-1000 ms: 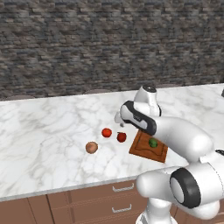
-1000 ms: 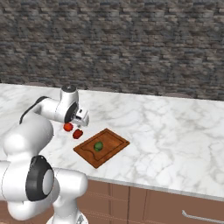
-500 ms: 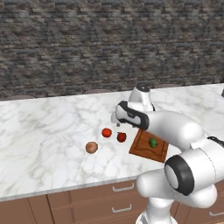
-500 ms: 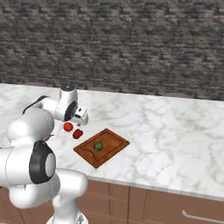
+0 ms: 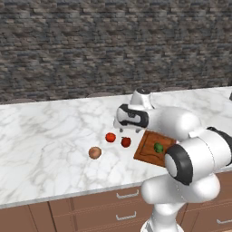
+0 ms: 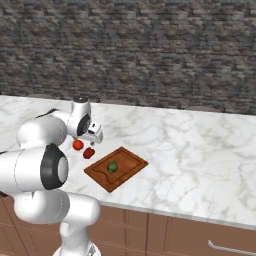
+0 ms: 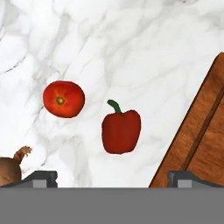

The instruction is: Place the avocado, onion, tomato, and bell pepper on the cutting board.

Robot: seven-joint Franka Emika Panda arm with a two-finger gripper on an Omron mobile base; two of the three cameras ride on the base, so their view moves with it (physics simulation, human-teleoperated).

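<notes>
The avocado (image 5: 158, 147) (image 6: 112, 167) lies on the reddish-brown cutting board (image 5: 146, 153) (image 6: 129, 162) (image 7: 203, 140). Left of the board on the marble sit the red bell pepper (image 5: 126, 142) (image 6: 89, 153) (image 7: 121, 131), the tomato (image 5: 110, 137) (image 6: 77, 145) (image 7: 64, 99) and, farthest out, the tan onion (image 5: 94, 152) (image 7: 9, 168). My gripper (image 5: 121, 128) (image 6: 93, 142) (image 7: 113, 178) hovers open just behind the pepper and tomato, holding nothing. In the hand view the pepper sits between the spread fingertips (image 7: 42, 176).
The marble counter (image 5: 54, 131) runs wide to both sides, with a dark stone wall (image 5: 90, 50) behind it. Its front edge sits above wooden drawers (image 5: 104, 208). My own arm arches over the board's right side.
The hand has shifted slightly left and down toward the pepper and tomato. Its jaws have stayed open, and no vegetable has moved.
</notes>
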